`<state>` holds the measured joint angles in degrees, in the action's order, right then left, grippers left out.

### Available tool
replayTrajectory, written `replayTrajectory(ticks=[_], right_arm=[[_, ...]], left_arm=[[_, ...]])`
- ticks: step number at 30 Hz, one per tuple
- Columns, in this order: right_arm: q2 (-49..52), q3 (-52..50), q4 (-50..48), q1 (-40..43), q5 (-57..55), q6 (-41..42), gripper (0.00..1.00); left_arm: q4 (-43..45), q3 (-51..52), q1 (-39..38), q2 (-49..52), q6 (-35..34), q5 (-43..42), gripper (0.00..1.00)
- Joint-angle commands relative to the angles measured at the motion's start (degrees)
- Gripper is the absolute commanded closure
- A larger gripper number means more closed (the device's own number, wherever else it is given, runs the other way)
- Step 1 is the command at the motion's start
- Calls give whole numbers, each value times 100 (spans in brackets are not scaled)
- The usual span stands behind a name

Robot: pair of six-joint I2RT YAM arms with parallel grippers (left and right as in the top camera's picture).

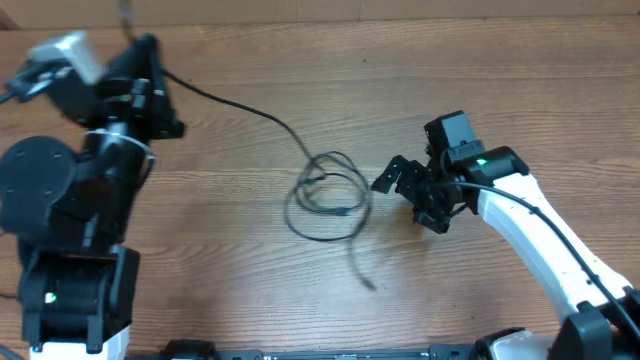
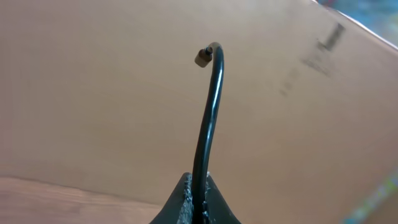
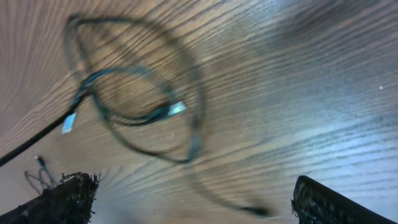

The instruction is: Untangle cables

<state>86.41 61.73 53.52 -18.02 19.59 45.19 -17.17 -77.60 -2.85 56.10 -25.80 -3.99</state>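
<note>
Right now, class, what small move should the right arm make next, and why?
Probably lower the open right gripper onto the coil and pinch one loop: the left gripper clamps one cable end, and the coil lies just ahead of the open jaws.

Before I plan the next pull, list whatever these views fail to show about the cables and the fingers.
Left wrist: the cable pinched in the left fingers is cut off by the bottom edge; the rest of it is out of frame.
Overhead: those fingers are smeared by motion blur; the coiled cables are too thin to count or trace crossings.
Right wrist: the cables are blurred, so over-under order is unreadable.
</note>
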Motion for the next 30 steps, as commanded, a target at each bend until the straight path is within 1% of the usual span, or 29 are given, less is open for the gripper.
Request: replayTrajectory(ticks=[1,3,6,12,17,23,24,28,30], right_arm=[[149,127,-79,-83,-109,-24,0],[229,125,-179,-188,-105,-212,0],[341,122,-424,-474,-109,-601,0],[627,122,-1080,-1143,-407,-627,1],[1056,122,-1818,-1714,-962,-632,13],[1655,122,-3084,-2122,-1078,-671,15],[1729,122,-3305,-2157,-1080,-671,18],[1989,122,-4107,-2260,-1082,-671,26],[2098,122,-4317,-2275,-1104,-669,32]], left_arm=[[-20,-61,221,-33,-407,-203,96],[-131,-61,219,26,-407,-494,96],[-330,-61,216,160,-409,-636,96],[-713,-61,219,437,-664,-645,96],[-841,-61,219,564,-660,-664,96],[-669,-61,221,562,-658,-636,96],[-643,-61,221,562,-658,-632,96],[-612,-61,221,562,-658,-603,96],[-614,-61,223,562,-658,-546,96]])
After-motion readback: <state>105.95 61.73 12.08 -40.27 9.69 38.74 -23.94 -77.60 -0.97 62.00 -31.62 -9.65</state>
